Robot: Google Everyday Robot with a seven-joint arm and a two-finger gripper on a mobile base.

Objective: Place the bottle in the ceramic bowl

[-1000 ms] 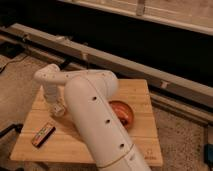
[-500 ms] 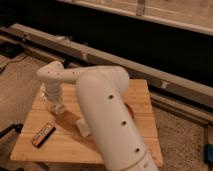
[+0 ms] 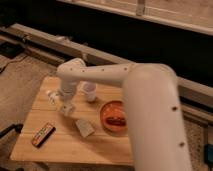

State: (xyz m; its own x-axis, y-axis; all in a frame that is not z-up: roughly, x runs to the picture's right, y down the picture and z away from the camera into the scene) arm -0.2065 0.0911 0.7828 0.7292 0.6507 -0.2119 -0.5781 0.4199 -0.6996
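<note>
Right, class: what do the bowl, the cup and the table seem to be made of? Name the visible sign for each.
The bowl: probably glazed ceramic, glossy orange-brown with a darker reddish inside.
The cup: likely plastic, white and slightly translucent.
The table: wood, by its pale matt top with faint plank lines.
The gripper hangs over the table just left of the cup.

White end effector (image 3: 67,107) above pale wood table (image 3: 100,146); orange-brown bowl (image 3: 103,118).

The gripper (image 3: 66,107) hangs over the wooden table (image 3: 65,146). A small white plastic bottle (image 3: 51,96) lies just left of it. A translucent white cup (image 3: 89,91) stands behind-right, a round orange-brown ceramic bowl (image 3: 114,116) right, a flat pale packet (image 3: 85,128) front-right and a dark flat bar (image 3: 43,134) front-left.
</note>
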